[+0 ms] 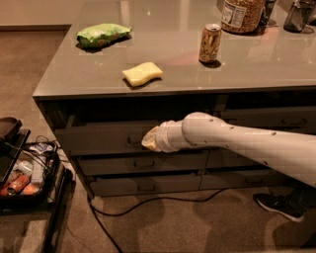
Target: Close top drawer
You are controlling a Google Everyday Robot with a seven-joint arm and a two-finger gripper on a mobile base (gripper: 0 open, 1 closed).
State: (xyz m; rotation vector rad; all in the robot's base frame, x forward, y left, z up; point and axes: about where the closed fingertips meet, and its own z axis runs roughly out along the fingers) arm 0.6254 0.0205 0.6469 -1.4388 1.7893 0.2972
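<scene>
Reaching in from the right, a white robot arm (237, 143) ends with its gripper (147, 140) at the front of the top drawer (98, 139), partly hiding the drawer's pull. The gripper is closed. The drawer sits just under the grey counter (173, 59), and its front appears to stand slightly out. On the counter are a green bag (102, 34), a yellow sponge (142, 73) and a can (210, 43). A jar (241, 15) is cut off at the top edge.
</scene>
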